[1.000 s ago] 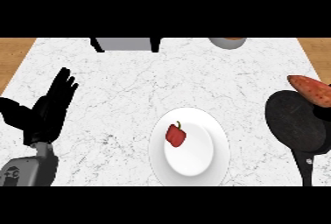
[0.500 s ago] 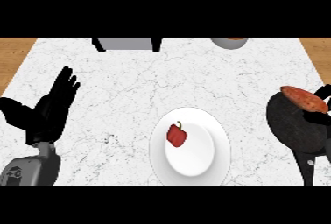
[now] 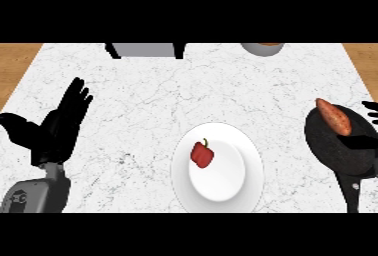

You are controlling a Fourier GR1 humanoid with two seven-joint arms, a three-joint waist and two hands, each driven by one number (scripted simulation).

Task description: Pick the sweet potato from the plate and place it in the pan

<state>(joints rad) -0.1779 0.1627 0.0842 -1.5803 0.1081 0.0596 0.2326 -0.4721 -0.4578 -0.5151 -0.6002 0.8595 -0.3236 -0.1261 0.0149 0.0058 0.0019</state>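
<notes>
Left hand [image 3: 60, 125]: left of frame, fingers straight, resting. Plate [image 3: 247, 170]: centre, holding only a red pepper [image 3: 202, 154]. Sweet potato [image 3: 334, 116]: right, now lying in the pan [image 3: 347, 150], released. Right hand [image 3: 371, 111]: right edge, still partly over the pan; finger state cannot be told. Placement appears complete.

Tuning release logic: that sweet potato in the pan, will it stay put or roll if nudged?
The sweet potato looks long, tapered and rounded, so a nudge would probably roll or pivot it. It lies at the pan's far rim, which may check it. It looks stiff, unlikely to flex.
</notes>
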